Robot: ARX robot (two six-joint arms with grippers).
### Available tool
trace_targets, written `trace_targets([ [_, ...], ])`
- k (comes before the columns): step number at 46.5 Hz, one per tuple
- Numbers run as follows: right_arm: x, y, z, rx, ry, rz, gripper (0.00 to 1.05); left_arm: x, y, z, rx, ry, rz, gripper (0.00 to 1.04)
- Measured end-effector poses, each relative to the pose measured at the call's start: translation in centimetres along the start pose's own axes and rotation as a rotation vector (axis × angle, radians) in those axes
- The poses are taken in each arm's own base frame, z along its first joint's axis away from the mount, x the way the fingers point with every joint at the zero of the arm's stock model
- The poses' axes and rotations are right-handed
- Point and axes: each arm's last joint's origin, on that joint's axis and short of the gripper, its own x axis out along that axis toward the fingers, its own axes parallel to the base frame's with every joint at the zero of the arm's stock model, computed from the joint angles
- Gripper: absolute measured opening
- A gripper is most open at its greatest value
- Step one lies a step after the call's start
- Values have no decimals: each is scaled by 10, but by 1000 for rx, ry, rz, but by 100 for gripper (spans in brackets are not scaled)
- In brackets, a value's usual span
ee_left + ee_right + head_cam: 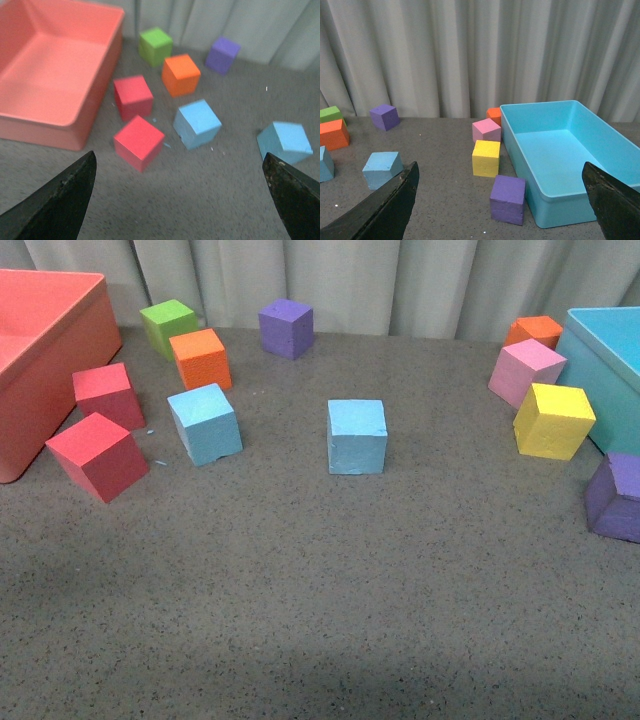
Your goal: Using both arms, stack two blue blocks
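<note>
1. The left claw (178,165) is spread wide. Its two black fingers (60,200) sit at the edges of its wrist view, with only bare counter (300,600) between them (no block is touched).
2. The right claw (500,167) is also spread wide and grips nothing. Neither arm shows in the front view.
3. The first blue block (204,423) rests on the counter near the coral bin (40,390), just past a red cube (97,455) that lies beside the bin's front corner.
4. The second blue block (357,436) rests farther from the coral bin, apart from the first with bare counter between them. Neither block is on the other.
5. An orange cube (200,358) and a green cube (167,325) stand near the coral bin's far end, on the curtain side of the first blue block. A purple cube (286,327) sits farther from that bin.
6. The turquoise bin (610,380) stands on the opposite side of the counter from the coral bin, with a pink cube (526,372) and a yellow cube (552,420) just beside it.
</note>
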Motion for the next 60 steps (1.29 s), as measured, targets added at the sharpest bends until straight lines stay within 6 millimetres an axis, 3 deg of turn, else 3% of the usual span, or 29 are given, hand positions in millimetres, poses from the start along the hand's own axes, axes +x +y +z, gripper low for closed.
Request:
trace_targets([
  [6,0,0,0,0,0,0,95,47,-16,3,-26,148,35,98],
  [11,0,0,0,0,0,0,95,98,-33,5,-60,311,110,98],
  [12,0,0,0,0,0,0,95,157,-56,9,-118,448,160,98],
  [13,0,0,0,0,0,0,95,200,-76,12,-148,533,191,98],
  [29,0,0,0,0,0,0,95,235,-97,8,-226,646,242,98],
  [58,0,0,0,0,0,0,95,280,-107,-11,-220,745,311,98],
  [60,0,0,0,0,0,0,95,282,-107,-11,-201,751,326,93],
])
